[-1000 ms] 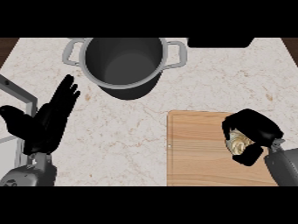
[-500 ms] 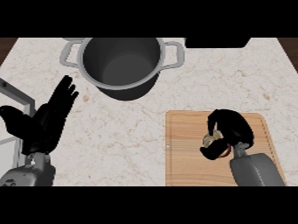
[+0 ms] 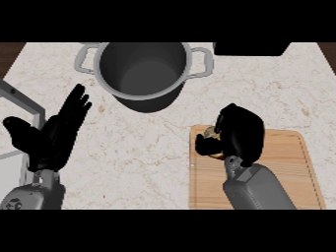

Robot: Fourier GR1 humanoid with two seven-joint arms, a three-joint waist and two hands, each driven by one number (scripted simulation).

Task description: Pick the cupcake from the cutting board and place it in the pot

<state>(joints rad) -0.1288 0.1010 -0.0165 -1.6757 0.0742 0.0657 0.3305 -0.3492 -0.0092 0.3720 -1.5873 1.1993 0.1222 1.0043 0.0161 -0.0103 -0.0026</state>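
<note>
My right hand (image 3: 241, 133) is over the upper left part of the wooden cutting board (image 3: 294, 167), fingers curled round the cupcake (image 3: 210, 133). Only a pale sliver of the cupcake shows at the hand's left side; the rest is hidden. The grey pot (image 3: 143, 66) stands at the back of the counter, up and to the left of that hand, with its inside showing nothing. At the left of the counter my left hand (image 3: 54, 135) rests open, fingers pointing up.
A metal rail and a light panel (image 3: 3, 93) run along the left edge. A dark object (image 3: 247, 47) sits at the counter's back, right of the pot. Marble counter (image 3: 127, 157) lies between my two hands.
My right hand has moved left and toward the pot across the cutting board, carrying the cupcake in its curled fingers. The left hand and the pot have stayed put.
</note>
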